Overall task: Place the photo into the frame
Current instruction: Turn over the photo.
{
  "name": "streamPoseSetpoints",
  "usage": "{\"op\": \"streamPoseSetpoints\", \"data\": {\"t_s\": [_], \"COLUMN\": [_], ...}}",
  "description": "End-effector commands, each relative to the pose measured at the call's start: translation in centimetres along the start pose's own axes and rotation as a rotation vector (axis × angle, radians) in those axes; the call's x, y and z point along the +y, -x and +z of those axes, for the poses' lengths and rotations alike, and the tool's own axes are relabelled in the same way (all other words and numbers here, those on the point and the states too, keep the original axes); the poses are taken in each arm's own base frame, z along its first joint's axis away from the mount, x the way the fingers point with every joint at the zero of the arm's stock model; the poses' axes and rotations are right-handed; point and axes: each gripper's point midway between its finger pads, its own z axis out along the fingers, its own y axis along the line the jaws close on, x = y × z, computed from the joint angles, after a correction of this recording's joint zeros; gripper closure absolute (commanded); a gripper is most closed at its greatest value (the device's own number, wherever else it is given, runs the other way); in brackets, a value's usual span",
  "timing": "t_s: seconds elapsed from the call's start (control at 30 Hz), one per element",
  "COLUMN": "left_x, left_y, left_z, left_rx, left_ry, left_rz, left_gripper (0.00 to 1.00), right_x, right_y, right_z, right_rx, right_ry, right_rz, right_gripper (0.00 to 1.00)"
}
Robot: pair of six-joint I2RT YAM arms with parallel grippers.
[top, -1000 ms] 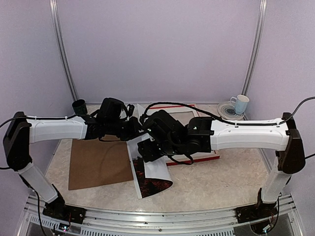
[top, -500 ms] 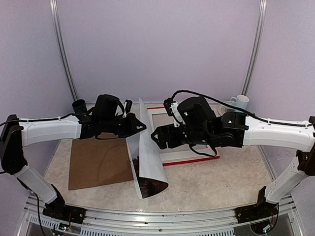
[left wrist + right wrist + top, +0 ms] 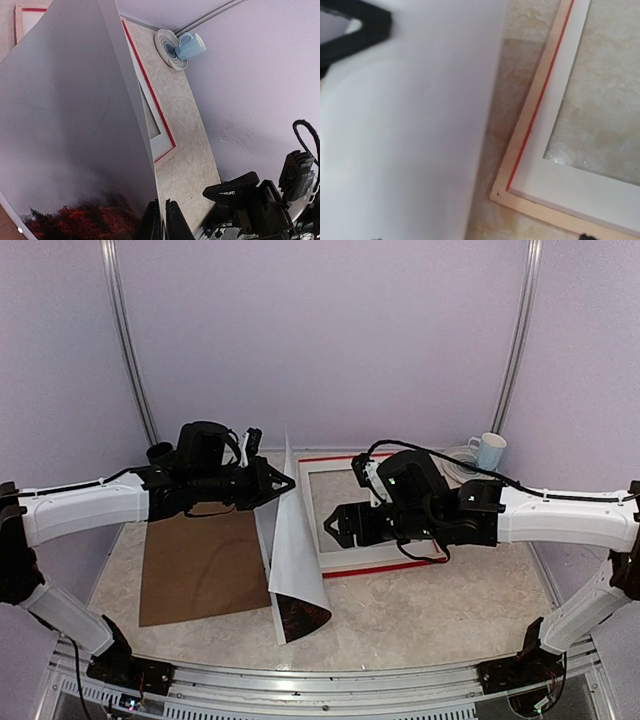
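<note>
Tabletop: pale marbled tabletop (image 3: 450, 610) inside lilac walls; a brown backing board (image 3: 200, 565) lies flat on my left, and a mug (image 3: 490, 450) stands far right.
Left hand: my left hand (image 3: 287, 483) is pinched shut on the photo's top edge and raised, so the sheet hangs clear of the board.
Photo: the photo (image 3: 295, 550) stands nearly on edge between my arms, white back toward the frame; its lower end curls on the tabletop, showing dark red.
Frame: the frame (image 3: 390, 568) lies flat just right of the photo, with a white mat (image 3: 345, 555) inside.
Right hand: my right hand (image 3: 335, 530) hovers well above the frame's left side, fingers apparently parted, holding nothing.
Reason: gripping one edge should let me swing the sheet over onto the opening.
Risk: the curled end may drag or fold.
</note>
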Motion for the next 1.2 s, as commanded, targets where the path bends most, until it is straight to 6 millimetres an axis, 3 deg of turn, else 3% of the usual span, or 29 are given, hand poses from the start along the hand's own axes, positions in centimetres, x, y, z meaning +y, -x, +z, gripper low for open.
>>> {"op": "streamPoseSetpoints", "data": {"t_s": [0.0,0.83,1.07,1.17], "left_x": [-2.8,-10.9,-13.7,-14.0], "left_y": [1.1,4.2,5.4,6.5], "left_z": [-1.2,-3.5,-4.1,-4.2], "left_rx": [-0.036,-0.087,-0.113,-0.147], "left_ry": [-0.081,-0.350,-0.465,-0.480], "left_rz": [0.024,0.061,0.084,0.095], "left_gripper": [0.93,0.93,0.93,0.93], "right_x": [-0.1,-7.9,-10.9,-12.4], "right_y": [1.0,0.2,1.3,1.7], "right_z": [-1.0,-2.0,-3.9,-4.8], "right_rx": [-0.041,-0.064,-0.121,-0.145], "right_ry": [0.036,-0.074,-0.136,-0.169], "right_rz": [0.044,0.182,0.224,0.248], "right_gripper": [0.16,0.16,0.15,0.15]}}
